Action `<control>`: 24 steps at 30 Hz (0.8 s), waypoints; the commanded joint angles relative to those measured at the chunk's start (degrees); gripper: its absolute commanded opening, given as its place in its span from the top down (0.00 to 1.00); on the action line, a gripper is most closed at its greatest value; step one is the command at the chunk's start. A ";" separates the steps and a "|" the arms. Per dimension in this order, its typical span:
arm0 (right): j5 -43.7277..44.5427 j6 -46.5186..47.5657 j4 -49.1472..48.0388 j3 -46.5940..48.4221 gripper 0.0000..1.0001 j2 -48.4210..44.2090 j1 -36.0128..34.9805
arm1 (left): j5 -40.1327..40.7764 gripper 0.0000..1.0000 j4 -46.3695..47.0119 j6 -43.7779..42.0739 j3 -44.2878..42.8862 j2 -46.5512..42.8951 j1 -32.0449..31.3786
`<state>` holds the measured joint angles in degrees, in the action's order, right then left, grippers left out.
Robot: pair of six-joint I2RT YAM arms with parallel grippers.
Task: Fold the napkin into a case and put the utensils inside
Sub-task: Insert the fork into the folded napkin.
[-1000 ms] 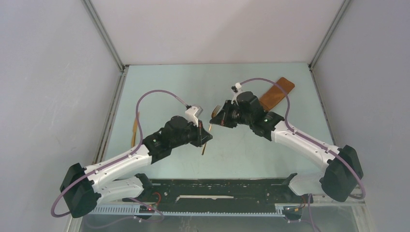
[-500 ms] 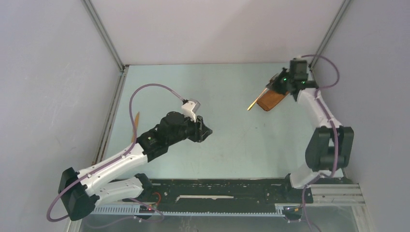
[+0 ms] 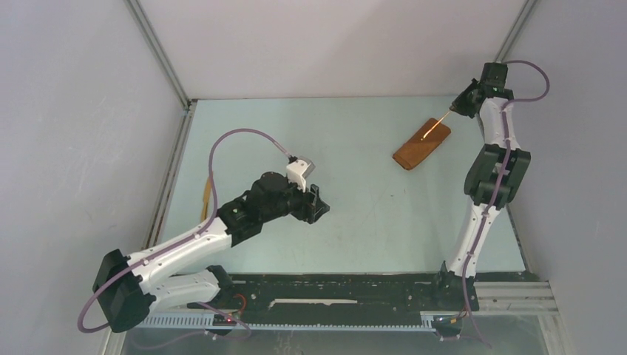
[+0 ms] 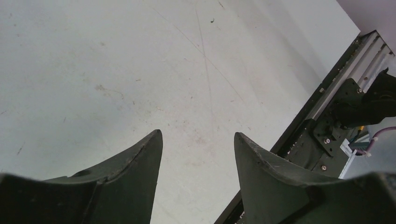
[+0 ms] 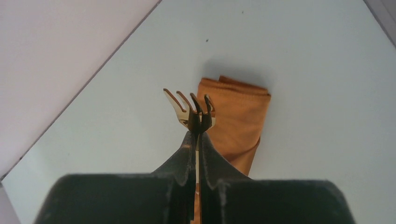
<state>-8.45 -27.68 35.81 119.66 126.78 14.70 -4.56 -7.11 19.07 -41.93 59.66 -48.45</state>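
Pale table (image 3: 355,222), fork (image 5: 183,113) now over the case (image 5: 240,116).
My right gripper (image 5: 197,123), clamped on the fork, has pulled back toward the far corner; my left gripper (image 4: 198,140) gapes empty.

Your right gripper (image 3: 464,106) has left the middle of the table, where one second ago it met the left gripper (image 3: 316,207). It has swung to the far right corner and is now held there, with the arm stretched out. The gold-coloured fork (image 3: 436,124) went with it: the jaws are closed on the handle, and the handle's end now hangs over the case (image 3: 414,151). Your left gripper no longer touches the fork, and its fingers (image 4: 140,163) now stand apart, with nothing between them.
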 commanded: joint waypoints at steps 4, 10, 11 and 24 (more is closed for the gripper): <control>0.36 1.78 4.82 12.15 1.00 9.15 0.48 | -2.69 0.35 3.48 -3.67 -1.75 4.11 0.16; 1.32 1.81 4.87 14.11 1.00 12.45 0.59 | -2.24 0.35 3.37 -4.04 -1.85 4.59 0.25; 1.33 1.87 4.84 14.01 1.00 12.69 0.59 | -2.14 0.35 3.38 -4.04 -1.76 4.50 0.27; -0.11 1.94 5.33 19.11 1.00 15.72 3.01 | -4.06 0.34 5.82 -2.65 -0.34 4.99 0.25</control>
<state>-8.23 -26.92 41.34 134.21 141.10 16.14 -6.87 -4.82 16.49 -41.93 64.64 -48.36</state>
